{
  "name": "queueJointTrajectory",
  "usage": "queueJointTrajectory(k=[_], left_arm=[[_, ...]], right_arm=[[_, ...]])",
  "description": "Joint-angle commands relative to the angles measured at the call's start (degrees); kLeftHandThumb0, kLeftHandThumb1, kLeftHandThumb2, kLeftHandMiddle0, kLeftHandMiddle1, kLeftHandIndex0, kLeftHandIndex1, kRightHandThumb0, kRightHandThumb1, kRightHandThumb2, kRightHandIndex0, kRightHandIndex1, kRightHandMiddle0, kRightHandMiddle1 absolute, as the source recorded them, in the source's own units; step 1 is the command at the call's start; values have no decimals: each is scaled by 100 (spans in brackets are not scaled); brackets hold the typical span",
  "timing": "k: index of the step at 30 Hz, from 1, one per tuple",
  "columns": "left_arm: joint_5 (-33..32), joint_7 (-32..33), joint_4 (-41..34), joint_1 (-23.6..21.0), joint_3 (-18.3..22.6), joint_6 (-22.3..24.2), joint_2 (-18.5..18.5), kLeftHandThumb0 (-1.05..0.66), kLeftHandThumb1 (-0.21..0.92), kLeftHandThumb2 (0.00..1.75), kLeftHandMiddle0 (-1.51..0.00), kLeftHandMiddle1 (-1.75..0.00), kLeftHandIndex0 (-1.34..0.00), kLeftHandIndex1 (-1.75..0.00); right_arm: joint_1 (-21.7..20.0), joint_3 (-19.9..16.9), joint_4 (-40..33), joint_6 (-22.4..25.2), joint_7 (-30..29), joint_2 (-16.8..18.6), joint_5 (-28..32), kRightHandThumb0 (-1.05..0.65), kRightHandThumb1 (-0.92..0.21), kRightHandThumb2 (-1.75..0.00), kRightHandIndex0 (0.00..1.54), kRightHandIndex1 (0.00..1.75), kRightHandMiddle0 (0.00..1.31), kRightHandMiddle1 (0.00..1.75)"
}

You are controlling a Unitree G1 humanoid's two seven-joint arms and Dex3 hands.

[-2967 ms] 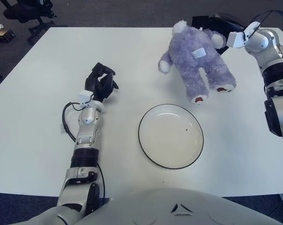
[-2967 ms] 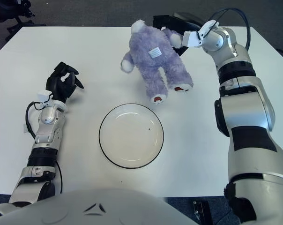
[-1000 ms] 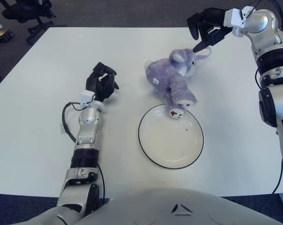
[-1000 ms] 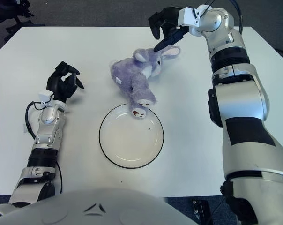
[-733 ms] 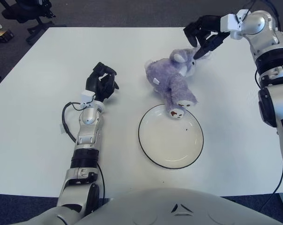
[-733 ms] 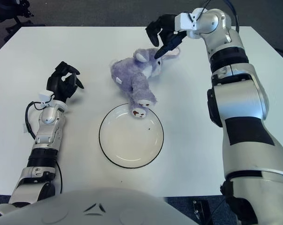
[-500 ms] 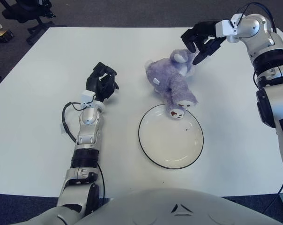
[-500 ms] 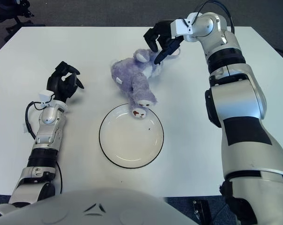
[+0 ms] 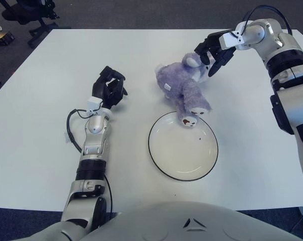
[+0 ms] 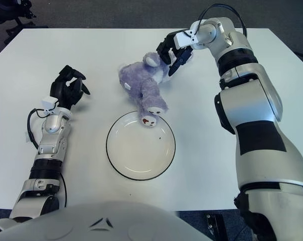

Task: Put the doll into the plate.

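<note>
The purple plush doll [image 9: 183, 84] lies on its side on the white table, just beyond the plate. One foot [image 9: 187, 120] overlaps the far rim of the white, black-rimmed plate [image 9: 184, 155], whose inside holds nothing. My right hand [image 9: 213, 54] is at the doll's head on its far right side. Its black fingers are spread around the ear and top of the head, not closed on them. My left hand [image 9: 108, 88] shows on the table's left side, well away from the doll, its fingers loosely curled and holding nothing.
A black office chair base [image 9: 31, 12] stands on the dark floor beyond the table's far left corner. The table's far edge runs just behind my right hand. My own grey torso [image 9: 191, 221] fills the bottom of the view.
My right hand has come down and leftward from above the far edge to the doll's head. The doll, dropped beside the plate earlier, has lain still for the last second. Left arm unchanged.
</note>
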Motion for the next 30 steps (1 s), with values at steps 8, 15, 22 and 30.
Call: queueJointTrajectory(k=[8,15,22,30], left_arm=[[28,59,186,372,-56,-58,-153,-26,92,43,-90,-175,-57,-175],[37,66,188,368,-57,-60,-152,-26,92,44,-89,-175,-56,-175],[46,63,220,346,-55,-70,-125,-26,92,44,-89,-175,-56,-175],[44,59,231,349,-51,-83,-107,-26,92,44,-89,-175,-56,-175]], right_arm=[[429,-327,-475,-305,-684,-322,262,-55,-90,-1,66,4,48,13],[805,-469,-934,-267,-1043,-440,322,-56,-92,-1,66,2,53,13],[1503,-298,-1924,0,-2596,-647,-476,-56,-92,0,64,1,54,12],[1725,-239,-2310,248,-3099,-694,-831,-56,-91,0,63,1,54,11]])
